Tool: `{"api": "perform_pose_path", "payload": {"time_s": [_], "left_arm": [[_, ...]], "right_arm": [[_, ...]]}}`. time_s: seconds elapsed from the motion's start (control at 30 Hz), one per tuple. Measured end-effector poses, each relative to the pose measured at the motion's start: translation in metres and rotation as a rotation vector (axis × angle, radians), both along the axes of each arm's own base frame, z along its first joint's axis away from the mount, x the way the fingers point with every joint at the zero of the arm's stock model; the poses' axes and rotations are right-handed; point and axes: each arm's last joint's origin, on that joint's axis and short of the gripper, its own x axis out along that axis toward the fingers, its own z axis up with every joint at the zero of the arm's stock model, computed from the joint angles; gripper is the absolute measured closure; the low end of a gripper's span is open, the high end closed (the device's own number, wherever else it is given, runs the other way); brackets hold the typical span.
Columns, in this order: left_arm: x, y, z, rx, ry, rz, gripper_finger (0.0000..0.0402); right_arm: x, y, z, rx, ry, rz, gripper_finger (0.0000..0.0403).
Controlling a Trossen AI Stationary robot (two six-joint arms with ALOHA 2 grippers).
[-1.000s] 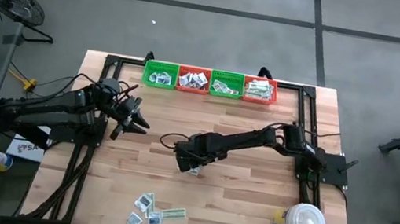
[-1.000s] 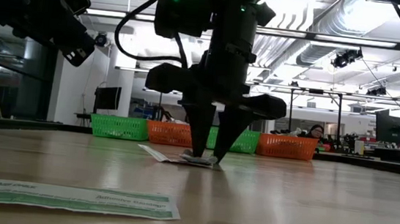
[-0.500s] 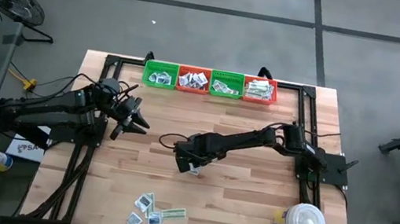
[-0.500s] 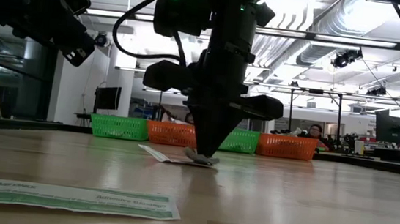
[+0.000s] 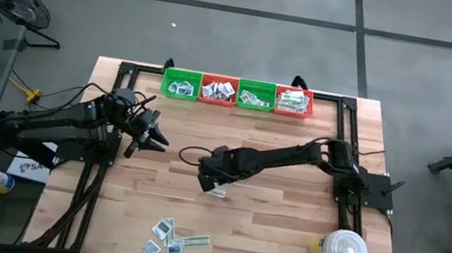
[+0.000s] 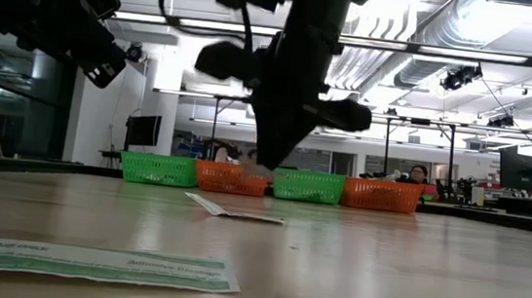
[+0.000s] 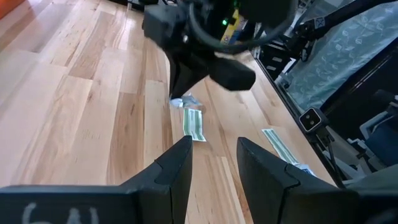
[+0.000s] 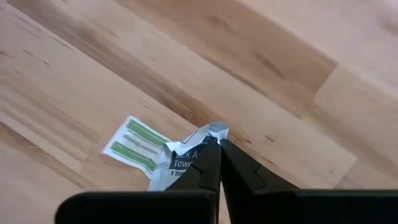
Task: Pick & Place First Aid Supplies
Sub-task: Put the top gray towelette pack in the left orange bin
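Observation:
My right gripper (image 8: 219, 144) hangs over the middle of the table (image 5: 284, 216), shut on a small white-grey packet (image 8: 180, 158). It also shows in the high view (image 5: 211, 183) and the low view (image 6: 266, 167). Under it a narrow pale-green strip (image 8: 134, 146) lies flat on the wood (image 7: 194, 124). More first aid supplies lie in a small heap (image 5: 175, 237) near the front edge. My left gripper (image 7: 214, 162) waits open above the table's left side (image 5: 156, 140). My right gripper pinches the crumpled packet between its two shut fingers, by a bent-up edge (image 8: 200, 138) at their free ends. The fingers come from above and point steeply down. The packet is lifted clear of the table and hangs crumpled beside the fingertips.
Four small baskets stand in a row along the far edge: green (image 5: 180, 85), red (image 5: 218, 90), green (image 5: 256, 95), red (image 5: 293, 102), each with packets inside. A big white round lidded container (image 5: 342, 250) stands at the near right corner.
My right gripper has shut on the white-grey packet, which lay on the table, and then gone up with it. The packet is now lifted clear, while the green strip has stayed where it lay.

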Motion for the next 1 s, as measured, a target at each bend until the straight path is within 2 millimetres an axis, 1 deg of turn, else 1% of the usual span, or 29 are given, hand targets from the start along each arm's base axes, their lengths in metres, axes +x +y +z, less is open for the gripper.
{"api": "perform_pose_path", "payload": {"time_s": [0.17,0.37,0.5,0.63,0.8,1.0], "left_arm": [[0.0,0.0,0.0,0.0,0.0,0.0,0.0277],[0.0,0.0,0.0,0.0,-0.001,-0.002,0.0277],[0.0,0.0,0.0,0.0,-0.004,-0.005,0.0277],[0.0,0.0,0.001,0.002,-0.01,0.004,0.0277],[0.003,0.004,0.006,0.053,-0.053,0.107,0.0277],[0.006,0.01,0.019,0.126,-0.163,0.28,0.0277]], "right_arm": [[-0.004,-0.002,0.021,-0.052,-0.054,0.002,0.0403],[-0.007,-0.004,0.036,-0.09,-0.09,0.017,0.0403],[-0.008,-0.009,0.042,-0.1,-0.098,0.045,0.0403],[-0.011,-0.016,0.054,-0.142,-0.121,0.076,0.0403],[-0.014,-0.028,0.068,-0.271,-0.137,0.124,0.0403],[-0.013,-0.039,0.087,-0.533,-0.178,0.171,0.0403]]}}
